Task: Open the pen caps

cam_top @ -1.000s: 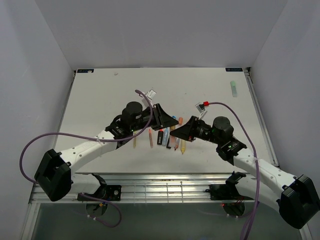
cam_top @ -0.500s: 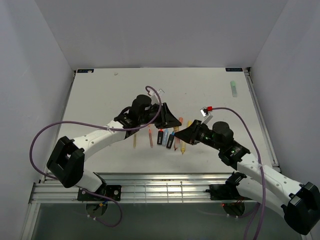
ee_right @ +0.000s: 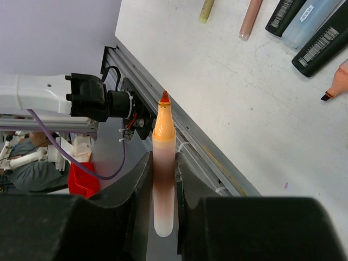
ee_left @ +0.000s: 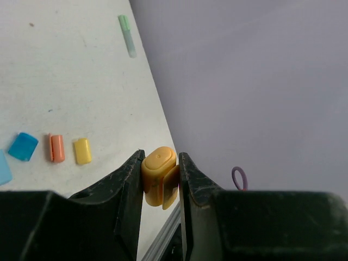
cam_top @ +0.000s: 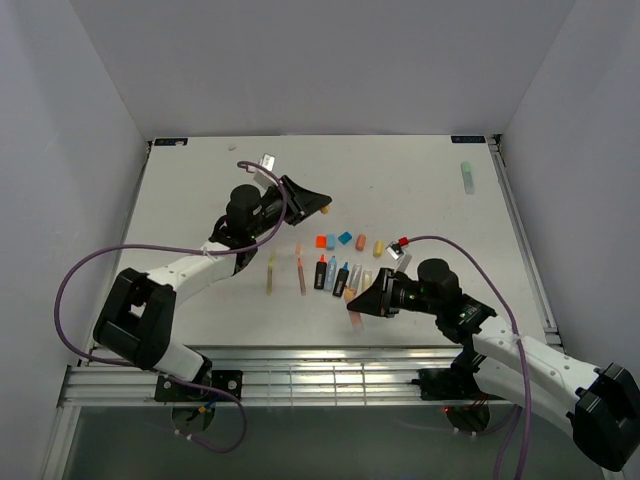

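Left gripper (ee_left: 161, 173) clamps orange-yellow cap (ee_left: 157, 169), 11 o'clock of table (cam_top: 430, 200) centre. Right gripper (ee_right: 163, 168) pinches uncapped orange pen (ee_right: 163, 142). Loose caps (cam_top: 345, 239) lie mid-table. Green pen (cam_top: 466, 176), 2 o'clock, seemingly capped: likely last.

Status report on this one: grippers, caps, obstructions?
Left gripper shut on orange cap. Right gripper shut on uncapped pen. Other caps loose on table. No obstruction seen.

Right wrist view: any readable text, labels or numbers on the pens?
No legible words or numbers anywhere.
Barcode label on the upper black pen: bars only, any digits too small to read.
Barcode label on the lower black pen: the same, unreadable.
Pale blue pen: no print visible.
Held orange highlighter: no print visible.
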Controlling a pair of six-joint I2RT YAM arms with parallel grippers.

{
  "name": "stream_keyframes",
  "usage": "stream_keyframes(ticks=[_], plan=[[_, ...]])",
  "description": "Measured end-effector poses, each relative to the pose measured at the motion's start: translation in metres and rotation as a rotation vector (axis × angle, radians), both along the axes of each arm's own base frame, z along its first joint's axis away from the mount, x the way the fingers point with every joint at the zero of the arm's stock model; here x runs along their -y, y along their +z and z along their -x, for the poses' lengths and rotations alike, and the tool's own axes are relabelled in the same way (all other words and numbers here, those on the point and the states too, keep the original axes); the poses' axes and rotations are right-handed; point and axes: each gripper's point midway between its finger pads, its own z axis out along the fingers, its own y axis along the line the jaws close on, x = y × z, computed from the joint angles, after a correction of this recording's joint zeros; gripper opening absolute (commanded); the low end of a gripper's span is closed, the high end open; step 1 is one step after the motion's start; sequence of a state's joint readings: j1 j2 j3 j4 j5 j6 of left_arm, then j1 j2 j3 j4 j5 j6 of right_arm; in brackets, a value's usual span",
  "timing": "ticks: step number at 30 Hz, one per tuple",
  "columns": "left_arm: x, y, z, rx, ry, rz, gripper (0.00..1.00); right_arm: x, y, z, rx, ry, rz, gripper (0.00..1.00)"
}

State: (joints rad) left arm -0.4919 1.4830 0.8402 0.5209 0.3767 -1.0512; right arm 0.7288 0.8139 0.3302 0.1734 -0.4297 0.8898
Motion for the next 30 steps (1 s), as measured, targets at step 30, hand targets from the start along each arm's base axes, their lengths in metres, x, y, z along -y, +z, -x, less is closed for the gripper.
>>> stream_keyframes(ticks=[30], plan=[[0.197, -0.149, -0.002, -0.136, -0.349, -0.575, 0.0, 0.131, -0.08, -0.035, -0.102, -0.595, 0.6, 0.08]])
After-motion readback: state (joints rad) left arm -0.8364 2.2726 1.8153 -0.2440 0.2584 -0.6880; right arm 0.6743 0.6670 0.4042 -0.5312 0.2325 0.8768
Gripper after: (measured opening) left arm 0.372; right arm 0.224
